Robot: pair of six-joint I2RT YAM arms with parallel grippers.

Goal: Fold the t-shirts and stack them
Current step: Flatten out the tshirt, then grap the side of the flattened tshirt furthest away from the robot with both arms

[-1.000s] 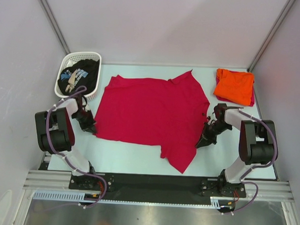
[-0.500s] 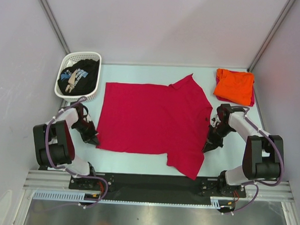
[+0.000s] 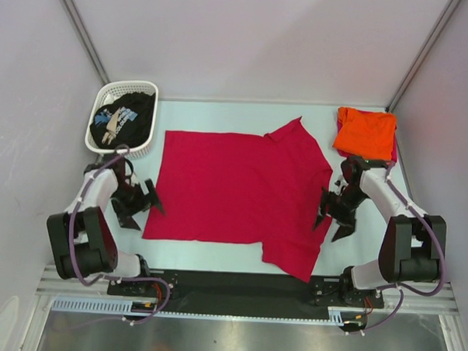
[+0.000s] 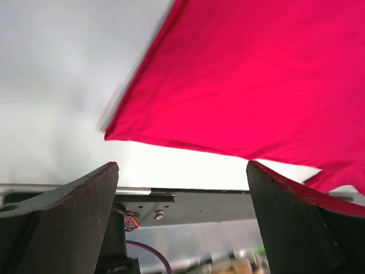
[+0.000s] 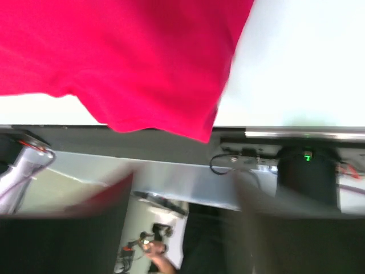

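Top external shows pale table (image 3: 203, 256) between white walls (image 3: 255, 44).

Pale desk (image 3: 215, 252). Spread flat across its middle, a red tee (image 3: 233, 187), lower right part close to the front edge. At the far right corner, a folded orange tee (image 3: 365, 133) over a sliver of red cloth. At the far left corner, a white basket (image 3: 129, 84).

A white lattice basket (image 3: 133, 83) sits at the table's (image 3: 215, 254) far-left corner.
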